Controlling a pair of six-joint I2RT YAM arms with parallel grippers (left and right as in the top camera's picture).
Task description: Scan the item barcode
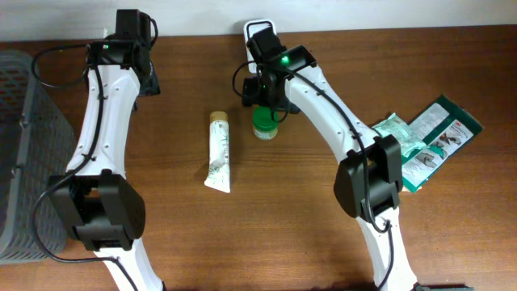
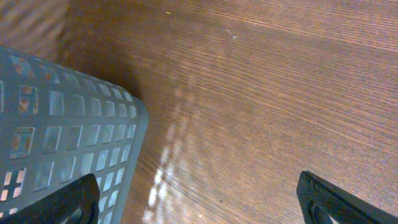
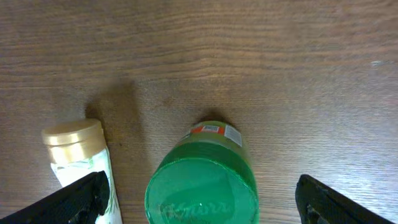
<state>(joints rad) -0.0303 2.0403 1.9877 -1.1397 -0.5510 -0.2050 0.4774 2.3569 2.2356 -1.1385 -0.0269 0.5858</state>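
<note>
1. The small round green plastic jar (image 3: 202, 186) with a screw lid stands upright toward the far edge of the brown wooden bench (image 1: 307, 242), about midway along it. I take it to be the item to scan, since the right gripper (image 3: 200, 202) hangs directly above it.
2. That gripper's fingers (image 3: 81, 199) are spread wide, one on each side of the jar. Neither touches it, and nothing is held.
3. The left gripper (image 2: 199, 199) is spread as well and empty. It is over bare wood near the far left corner, beside the grey perforated plastic basket (image 2: 62, 143) at the left edge.
4. A white squeeze tube with a gold cap (image 1: 218, 153) lies flat just beside the jar on its left, cap toward the far edge. Green foil packets (image 1: 396, 133) lie well apart, near the right edge.
5. The jar looks light and rigid. Its smooth round wall is probably slippery and may twist between the pads.
6. The best hold is likely across the lid or just under it, with the pads on opposite sides and centred. A small white-and-red label (image 3: 214, 129) shows on the far wall. Whether it bears the barcode is too small to tell, so the fingers should stay off it.
</note>
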